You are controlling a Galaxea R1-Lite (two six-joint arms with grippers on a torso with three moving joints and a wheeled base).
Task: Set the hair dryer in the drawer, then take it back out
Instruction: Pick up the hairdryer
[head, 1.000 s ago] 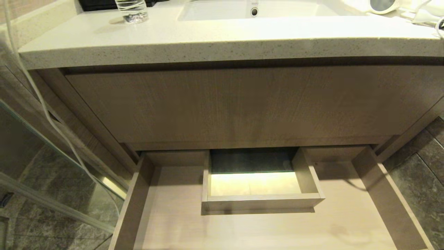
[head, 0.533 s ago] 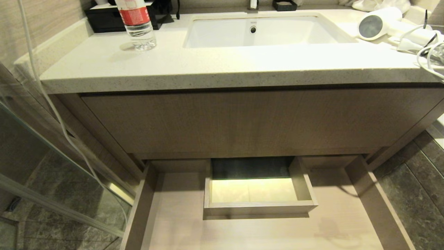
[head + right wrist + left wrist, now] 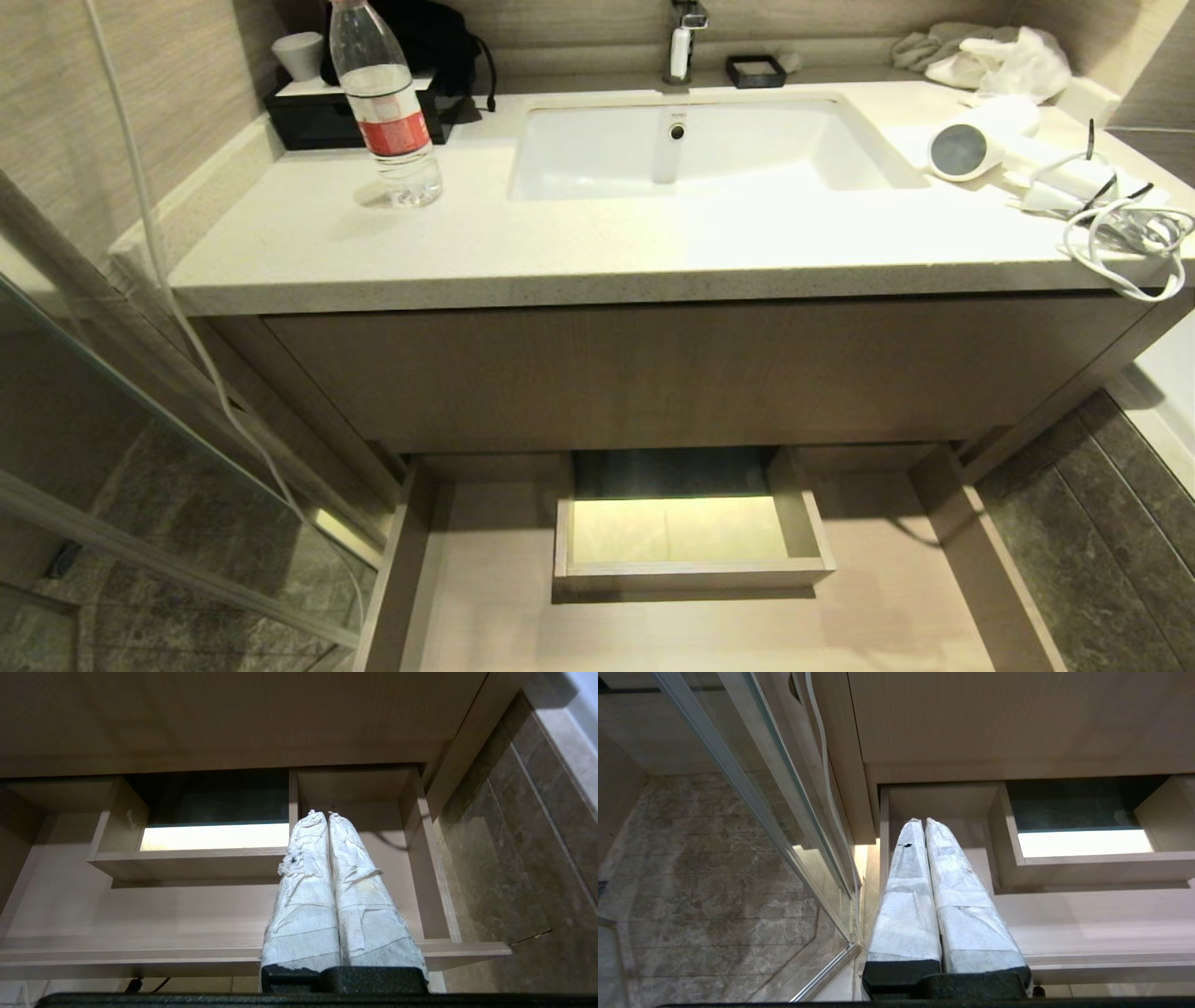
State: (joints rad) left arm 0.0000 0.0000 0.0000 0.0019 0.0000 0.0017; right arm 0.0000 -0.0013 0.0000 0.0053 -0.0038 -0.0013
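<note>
Light: even, overhead; countertop (image 3: 597,252) bright.
Glare: sink (image 3: 691,149) near white; drawer (image 3: 485,597) cutout floor blown out in wrist views.
Shadows: dark under the counter lip.
Focus: sharp centre; edges bowed.

Hair dryer (image 3: 980,140): small, white, stubby barrel, round grey grille end facing toward sink basin side. Lies on its side on countertop, right of the sink, near the right edge. White cord (image 3: 1120,238) coiled in loose loops just beside it w/ black tie, one loop hanging over counter front edge.

Drawer (image 3: 420,560): light-brown wood-grain, wide, shallow, pulled open below the vanity front. Boxed rectangular cutout (image 3: 686,532) in the middle rear. Nothing inside drawer.
</note>
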